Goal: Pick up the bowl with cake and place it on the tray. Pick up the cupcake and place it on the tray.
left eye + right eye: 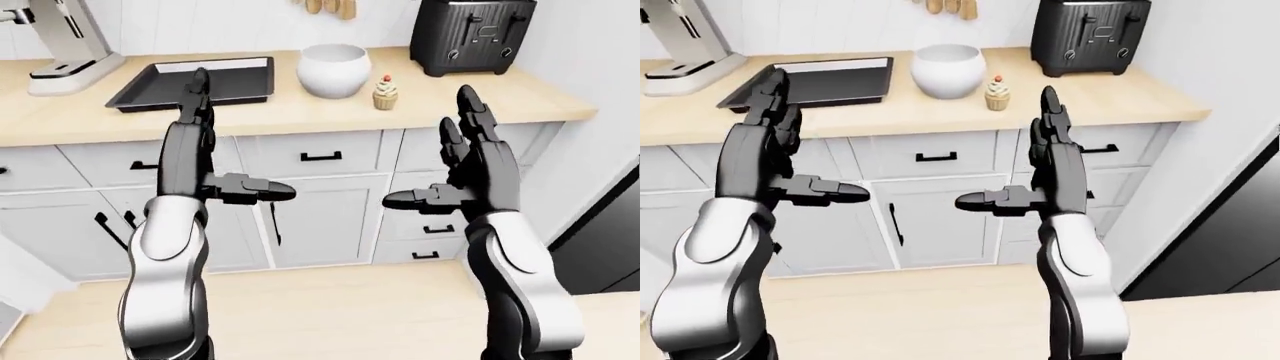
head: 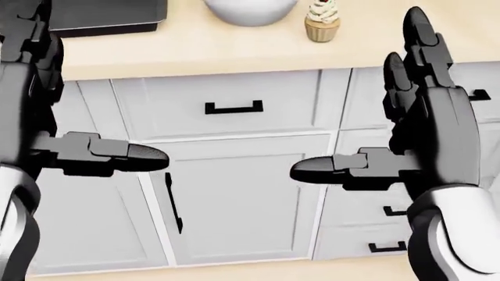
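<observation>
Pale wood counter point(image 1: 300, 112) carries a flat black tray point(image 1: 195, 81), a round white bowl point(image 1: 334, 70) and a small frosted cupcake point(image 1: 385, 93). Both glossy black hands, left hand point(image 1: 205, 154) and right hand point(image 1: 465, 169), hang empty, fingers spread, thumbs pointing inward.

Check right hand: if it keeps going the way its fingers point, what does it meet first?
Probably the counter edge right of the cupcake; the right hand is open and empty, fingers pointing up toward it. Depth is unclear; it might meet the drawer fronts first.
</observation>
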Controlling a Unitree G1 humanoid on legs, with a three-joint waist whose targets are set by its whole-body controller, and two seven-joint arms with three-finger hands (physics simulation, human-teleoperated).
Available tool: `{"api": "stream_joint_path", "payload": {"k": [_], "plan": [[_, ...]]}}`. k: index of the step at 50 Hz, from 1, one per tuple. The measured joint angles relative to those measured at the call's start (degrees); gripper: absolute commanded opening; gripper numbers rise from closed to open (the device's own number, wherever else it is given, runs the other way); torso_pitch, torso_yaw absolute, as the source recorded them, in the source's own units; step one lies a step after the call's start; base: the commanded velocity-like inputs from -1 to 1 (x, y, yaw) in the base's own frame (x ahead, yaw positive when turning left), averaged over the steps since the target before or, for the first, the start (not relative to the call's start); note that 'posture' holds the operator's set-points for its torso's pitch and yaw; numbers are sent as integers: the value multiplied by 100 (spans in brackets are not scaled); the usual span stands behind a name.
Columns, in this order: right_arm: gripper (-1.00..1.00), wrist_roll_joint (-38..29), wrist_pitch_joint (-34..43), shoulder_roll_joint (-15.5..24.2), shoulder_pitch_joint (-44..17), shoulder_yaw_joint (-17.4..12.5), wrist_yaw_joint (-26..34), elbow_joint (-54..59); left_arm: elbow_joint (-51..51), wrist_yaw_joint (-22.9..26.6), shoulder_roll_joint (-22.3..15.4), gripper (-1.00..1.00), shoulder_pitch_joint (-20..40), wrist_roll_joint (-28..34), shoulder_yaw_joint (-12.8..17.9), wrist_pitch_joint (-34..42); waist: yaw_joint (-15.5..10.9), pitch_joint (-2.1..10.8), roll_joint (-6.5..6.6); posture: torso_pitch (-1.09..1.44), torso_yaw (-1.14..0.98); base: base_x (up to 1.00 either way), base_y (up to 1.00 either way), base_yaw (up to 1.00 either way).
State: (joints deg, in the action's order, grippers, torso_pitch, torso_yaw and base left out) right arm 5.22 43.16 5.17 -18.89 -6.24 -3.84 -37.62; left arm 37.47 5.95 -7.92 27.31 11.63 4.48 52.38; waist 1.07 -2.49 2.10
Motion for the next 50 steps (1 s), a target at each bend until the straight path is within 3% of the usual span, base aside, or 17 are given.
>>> {"api": "stream_joint_path", "payload": {"k": [1, 4, 6, 13, 15, 17, 19, 22, 25, 27, 29, 33, 40, 44, 45, 48, 50], "plan": [[100, 16, 27, 12, -45, -25, -12, -34, 15, -3, -8, 100, 19, 6, -2, -3, 5, 33, 121, 0, 0, 40, 0, 0], [100, 78, 134, -32, -41, 66, -32, -56, -32, -11, -43, 100, -45, 37, 66, 49, -127, -51, 120, 0, 0, 40, 0, 0], [100, 142, 271, -12, -25, 90, -23, -107, -80, -10, -60, 100, -19, 61, 104, 185, -181, -39, 136, 0, 0, 39, 0, 0], [100, 335, 319, 56, -180, -123, -99, -448, 296, 51, -116, 100, 282, 142, 18, 346, -211, 126, -236, 0, 0, 22, -3, 0], [100, 407, 281, 53, -166, -99, -117, -438, 296, 69, -118, 100, 313, 165, 12, 380, -150, 149, -444, 0, 0, 0, 0, -24], [100, 411, 278, 97, -73, -69, -150, -302, 237, 92, -60, 100, 233, 174, -33, 432, -49, 44, -401, 0, 0, 0, 0, -60], [100, 348, 315, 92, 47, -70, -199, -144, 143, 138, -51, 100, 207, 152, -90, 530, 35, 37, -470, 0, 0, 0, 0, -82], [100, 251, 349, 94, 36, -47, -236, -155, 155, 181, -84, 100, 241, 147, -44, 571, 77, 87, -334, 0, 0, 0, 0, -92], [100, 192, 323, 82, 2, -41, -228, -421, 332, 213, -132, 100, 375, 175, -24, 635, 28, 25, -103, 0, 0, 0, 0, -47], [100, 149, 300, 83, -21, -57, -228, -552, 427, 254, -150, 100, 470, 161, -80, 638, 43, -29, -44, 0, 0, 0, 0, 0], [100, 86, 294, 97, -88, 34, -190, -592, 480, 291, -202, 100, 551, 162, -64, 672, 48, 58, 103, 0, 0, 0, 0, 0], [100, 82, 409, -22, -89, 265, -18, -562, 408, 281, -266, 100, 545, 255, 91, 817, -118, 28, -182, 0, 0, 3, 0, 0], [100, 186, 426, -11, -162, 38, -31, -587, 340, 282, -262, 100, 584, 307, 51, 861, -192, 4, -287, 0, 0, 30, 0, 0], [100, 214, 326, 28, -195, 13, -72, -631, 480, 323, -267, 100, 755, 318, -3, 802, -173, 43, -517, 0, 0, 36, 0, 0], [100, 219, 332, 43, -169, 0, -82, -638, 490, 336, -232, 100, 718, 310, -29, 782, -134, 1, -434, 0, 0, 35, 0, 0], [100, 206, 390, 33, -57, -33, -117, -543, 400, 399, -211, 100, 618, 253, -102, 841, -116, -16, -466, 0, 0, 36, 0, 0], [100, 213, 422, 37, -87, -21, -124, -538, 358, 409, -223, 100, 628, 252, -68, 882, -114, -4, -401, 0, 0, 36, 0, 0]]}}
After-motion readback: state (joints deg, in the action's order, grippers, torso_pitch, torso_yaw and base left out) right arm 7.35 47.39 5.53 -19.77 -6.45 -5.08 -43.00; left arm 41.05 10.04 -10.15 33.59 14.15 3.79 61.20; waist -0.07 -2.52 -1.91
